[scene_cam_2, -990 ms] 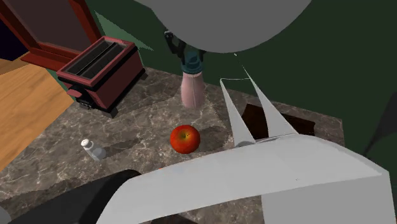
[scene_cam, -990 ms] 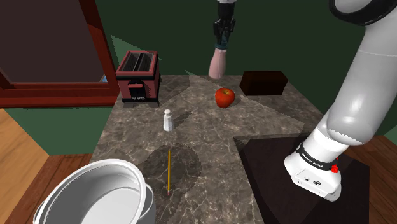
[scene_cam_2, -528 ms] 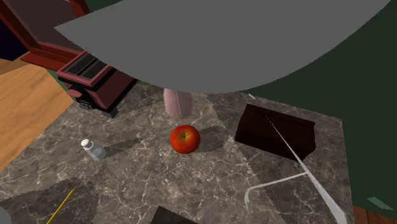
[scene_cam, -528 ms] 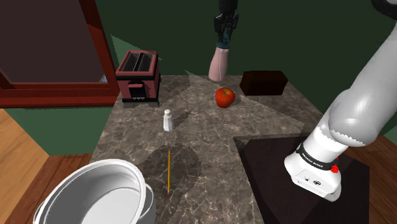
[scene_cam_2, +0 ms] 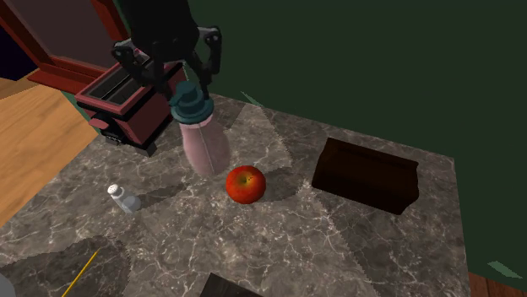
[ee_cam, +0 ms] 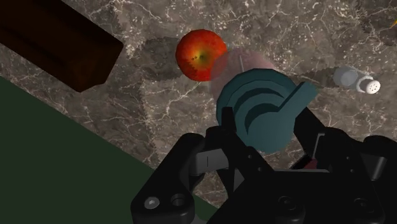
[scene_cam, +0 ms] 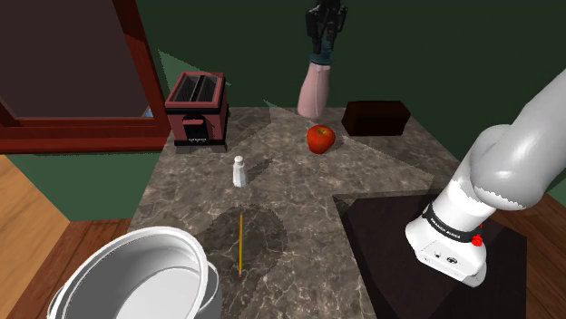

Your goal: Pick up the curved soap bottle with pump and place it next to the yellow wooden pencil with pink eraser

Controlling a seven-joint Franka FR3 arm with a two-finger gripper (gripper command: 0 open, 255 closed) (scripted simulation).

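Presently the soap bottle (scene_cam_2: 205,145), pink-bodied with a teal pump head, hangs leaning a little beneath the pincer (scene_cam_2: 173,80) at the far side of the marbled surface (scene_cam: 299,199). The pincer's two black fingers (ee_cam: 216,149) are drawn in on either side of the teal pump head, clasping it, and the pink body points down and away from them towards the stone. Whether the bottle's base touches the surface cannot be told.

Just beside the bottle's lower end sits a red apple (scene_cam_2: 245,184). A dark brown box (scene_cam_2: 366,175) stands beyond the apple, towards the second exterior view's right. A dark red toaster (scene_cam: 197,109) stands at the far corner on the shoulder view's left, and a small white shaker (scene_cam: 239,171) stands in front of it, nearer the middle.

The yellow pencil (scene_cam: 240,243) lies flat on the near part of the surface, well apart from the bottle, with the shaker between them. Its eraser end is too small to make out. A large grey pot (scene_cam: 136,276) sits at the near corner, close to the pencil.
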